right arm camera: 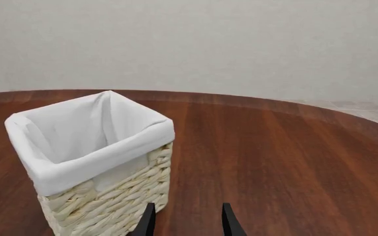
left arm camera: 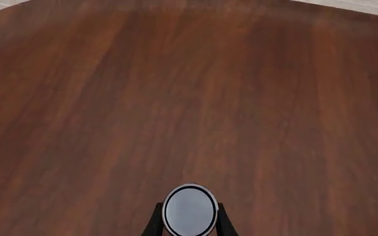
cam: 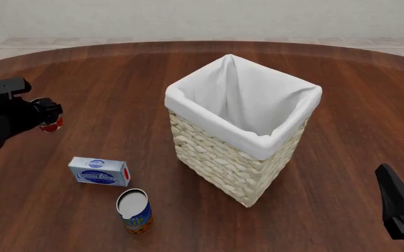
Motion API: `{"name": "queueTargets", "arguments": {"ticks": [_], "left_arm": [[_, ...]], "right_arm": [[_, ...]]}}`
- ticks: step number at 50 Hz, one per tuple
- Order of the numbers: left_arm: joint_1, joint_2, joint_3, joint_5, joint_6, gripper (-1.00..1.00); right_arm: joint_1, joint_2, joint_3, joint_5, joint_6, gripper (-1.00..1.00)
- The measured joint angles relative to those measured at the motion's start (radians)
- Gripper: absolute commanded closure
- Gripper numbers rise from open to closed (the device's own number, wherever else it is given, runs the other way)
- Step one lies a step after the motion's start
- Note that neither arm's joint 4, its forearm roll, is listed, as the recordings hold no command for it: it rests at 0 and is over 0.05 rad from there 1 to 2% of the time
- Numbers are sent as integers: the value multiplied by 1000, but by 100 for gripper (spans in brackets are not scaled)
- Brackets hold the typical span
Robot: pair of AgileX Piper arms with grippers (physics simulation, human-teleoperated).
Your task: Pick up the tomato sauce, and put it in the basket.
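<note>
Already the left pincer (cam: 48, 116) pinches the small red tomato sauce can (cam: 51, 125) aloft, well left of the tall straw wicker basket (cam: 238, 157); right pincer (right arm camera: 187, 219) idles spread.

The left gripper (cam: 48, 116) holds the tomato sauce (cam: 52, 124) above the table (cam: 342, 105), well left of the basket (cam: 240, 131). A blue-and-white box (cam: 99, 171) and a taller can (cam: 134, 210) sit nearer.

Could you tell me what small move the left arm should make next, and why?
Probably carry it rightward toward the basket: the left gripper already grips the tomato sauce, seemingly off the table, and the basket stands well to its right, open-topped.
</note>
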State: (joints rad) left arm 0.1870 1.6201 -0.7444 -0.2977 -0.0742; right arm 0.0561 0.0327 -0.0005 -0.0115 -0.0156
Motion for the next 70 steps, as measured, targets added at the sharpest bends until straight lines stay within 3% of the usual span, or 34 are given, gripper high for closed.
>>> {"name": "queueTargets", "arguments": {"ticks": [35,70], "left_arm": [[-265,-122,-277,251,4,100],[-507,-39,-602,448,89,100]], "right_arm": [[-1,9,0,-8,-3,-100],[12,8,0,-3,-15,-100]]}}
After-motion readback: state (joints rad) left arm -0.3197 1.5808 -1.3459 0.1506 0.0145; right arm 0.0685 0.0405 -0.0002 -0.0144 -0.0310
